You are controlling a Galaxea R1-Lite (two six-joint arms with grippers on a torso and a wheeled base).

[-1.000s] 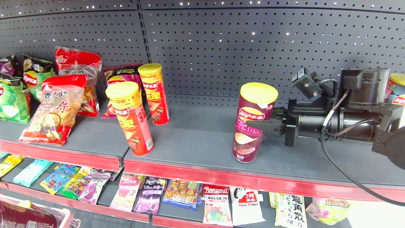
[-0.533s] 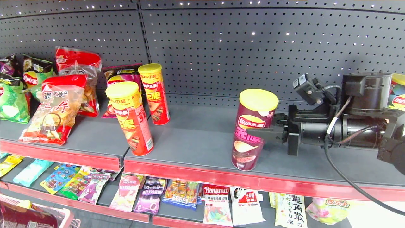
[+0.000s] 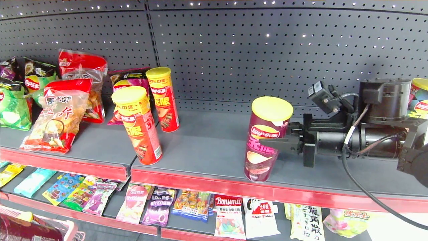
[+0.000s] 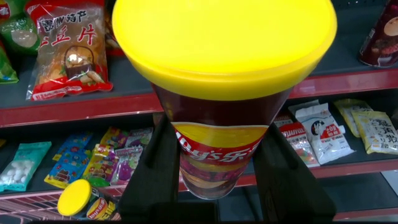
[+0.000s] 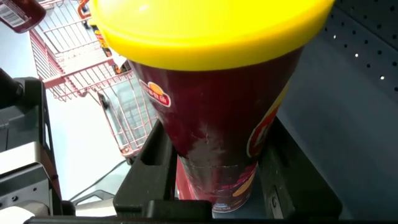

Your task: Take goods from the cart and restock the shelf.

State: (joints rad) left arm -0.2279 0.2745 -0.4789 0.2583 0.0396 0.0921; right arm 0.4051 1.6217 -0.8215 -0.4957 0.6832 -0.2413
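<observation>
A maroon chip can (image 3: 260, 160) with a yellow lid stands near the front edge of the grey shelf (image 3: 207, 144), slightly tilted. My right gripper (image 3: 272, 138) comes in from the right and is shut on its middle; the right wrist view shows that can (image 5: 211, 124) squeezed between the gripper (image 5: 221, 180) fingers. In the left wrist view my left gripper (image 4: 217, 180) is shut on a second maroon can (image 4: 217, 124) with a yellow lid, held in front of the shelves. The pink wire cart (image 5: 93, 68) stands below.
Two red chip cans (image 3: 138, 127) (image 3: 163, 98) stand left of centre on the shelf, with snack bags (image 3: 60, 113) further left. Another can (image 3: 418, 97) is behind the right arm. Packets (image 3: 230, 214) line the lower shelf. Open shelf lies between the red cans and the maroon can.
The right gripper has lowered with the maroon can and brought it closer to the shelf's front edge; its base now meets the shelf lower in the picture.
</observation>
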